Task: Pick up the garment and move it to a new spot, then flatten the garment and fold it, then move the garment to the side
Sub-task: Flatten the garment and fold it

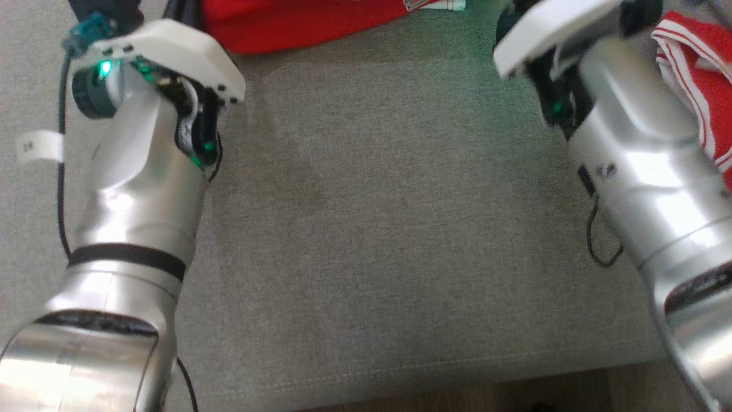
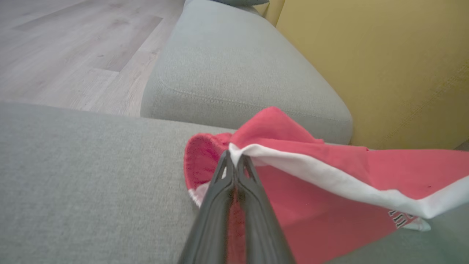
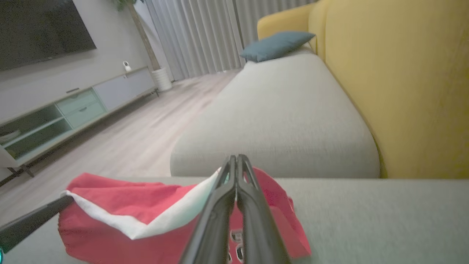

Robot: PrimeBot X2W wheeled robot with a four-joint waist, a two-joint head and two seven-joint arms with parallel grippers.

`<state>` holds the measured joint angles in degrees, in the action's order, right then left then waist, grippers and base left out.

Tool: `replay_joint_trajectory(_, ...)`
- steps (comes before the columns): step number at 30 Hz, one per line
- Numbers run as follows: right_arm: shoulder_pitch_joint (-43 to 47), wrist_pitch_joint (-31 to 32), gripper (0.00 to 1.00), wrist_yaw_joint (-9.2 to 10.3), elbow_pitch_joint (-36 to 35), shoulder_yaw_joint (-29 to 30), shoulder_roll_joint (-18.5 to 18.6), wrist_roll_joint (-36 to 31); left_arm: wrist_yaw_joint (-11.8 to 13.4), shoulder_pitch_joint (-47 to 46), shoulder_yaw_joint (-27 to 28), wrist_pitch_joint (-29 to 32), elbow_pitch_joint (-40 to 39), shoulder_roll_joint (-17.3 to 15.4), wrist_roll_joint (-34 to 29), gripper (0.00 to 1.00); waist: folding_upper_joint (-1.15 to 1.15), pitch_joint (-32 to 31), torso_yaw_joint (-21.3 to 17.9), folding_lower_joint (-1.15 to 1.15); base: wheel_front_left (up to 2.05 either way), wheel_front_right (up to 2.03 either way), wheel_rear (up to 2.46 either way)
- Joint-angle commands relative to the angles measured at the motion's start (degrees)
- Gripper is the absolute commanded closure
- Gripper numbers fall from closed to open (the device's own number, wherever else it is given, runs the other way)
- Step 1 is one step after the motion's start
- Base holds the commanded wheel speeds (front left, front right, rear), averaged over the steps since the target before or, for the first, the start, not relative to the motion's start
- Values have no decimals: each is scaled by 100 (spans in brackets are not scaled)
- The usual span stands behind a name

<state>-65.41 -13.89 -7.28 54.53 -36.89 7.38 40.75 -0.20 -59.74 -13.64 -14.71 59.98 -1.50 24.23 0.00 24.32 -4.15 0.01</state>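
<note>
The garment (image 2: pixel 329 205) is red with a white trim band and small printed marks. My left gripper (image 2: pixel 234 156) is shut on one corner of that white edge. My right gripper (image 3: pixel 236 158) is shut on the same edge further along, and the trim (image 3: pixel 165 220) sags between the two. The lower cloth rests on the grey seat cushion (image 2: pixel 73 176). In the head view, red cloth (image 1: pixel 286 23) lies along the top edge beyond both silver forearms, and a red part with white stripes (image 1: pixel 697 74) sits beside my right forearm (image 1: pixel 640 154).
The grey sofa seat (image 1: pixel 389 229) spreads wide between my arms, its front edge near the bottom. A yellow backrest (image 3: pixel 403 80) stands behind the garment. A second grey cushion (image 3: pixel 285 121) carries a blue pillow (image 3: pixel 274 46). Wooden floor (image 2: pixel 55 55) and a low cabinet (image 3: pixel 55 113) lie beyond.
</note>
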Motion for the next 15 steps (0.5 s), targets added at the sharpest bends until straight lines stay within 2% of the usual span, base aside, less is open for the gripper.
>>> replay_joint_trajectory(1, 80, -80, 100, -21, -151, -32, -116, 16, -16, -74, 143, -28, -169, -157, -31, 100, 0, 7, 3, -1, 0, 0, 0)
replay_joint_trajectory(3, 341, -102, 100, -21, -199, -48, -59, 40, -44, 158, 78, -28, -230, -147, -99, 100, 0, -13, 19, -1, 0, 0, 0)
replay_joint_trajectory(6, 864, -107, 100, -21, -658, 172, 103, -76, -100, 654, -76, -29, -559, -141, -56, 100, 0, -99, 10, -1, 0, 0, 0)
replay_joint_trajectory(11, 2057, -109, 100, -21, -1653, 689, 356, -463, -55, 1738, -336, -29, -1443, -139, 48, 100, 0, -409, 34, -1, 0, 0, 0)
replay_joint_trajectory(15, 3046, -109, 100, -21, -2585, 1114, 506, -826, -52, 2530, -367, -29, -2213, -139, -243, 100, 0, -663, 70, -1, 0, 0, 0)
